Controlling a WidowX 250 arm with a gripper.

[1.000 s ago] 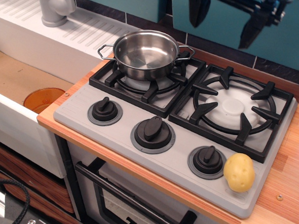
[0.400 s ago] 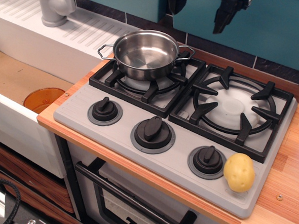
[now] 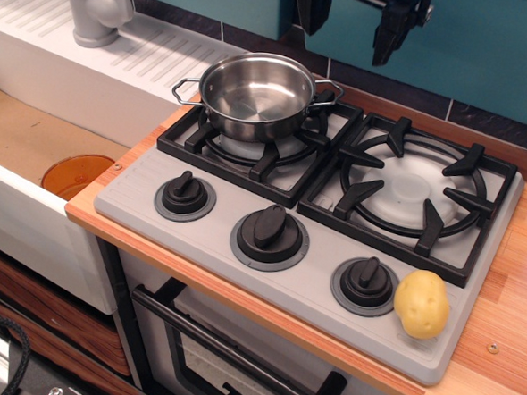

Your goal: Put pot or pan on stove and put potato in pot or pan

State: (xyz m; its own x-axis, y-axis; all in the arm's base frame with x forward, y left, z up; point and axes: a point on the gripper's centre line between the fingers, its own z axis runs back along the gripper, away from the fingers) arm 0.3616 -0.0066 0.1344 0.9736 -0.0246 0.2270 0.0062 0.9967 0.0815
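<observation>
Wooden counter [image 3: 508, 302], potato [image 3: 422, 304] upright on stove [image 3: 320, 295], empty pot [image 3: 254, 96]

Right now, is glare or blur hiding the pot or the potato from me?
In the observation.image view, both are sharp: the pot shows bright reflections inside yet its rim and handles read clearly; the potato is evenly lit; the gripper is cropped by the top edge.

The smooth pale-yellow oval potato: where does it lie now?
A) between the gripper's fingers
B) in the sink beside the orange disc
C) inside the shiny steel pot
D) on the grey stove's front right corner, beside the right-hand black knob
D: the smooth pale-yellow oval potato lies on the grey stove beside the right-hand black knob, with the shiny steel pot empty.
</observation>
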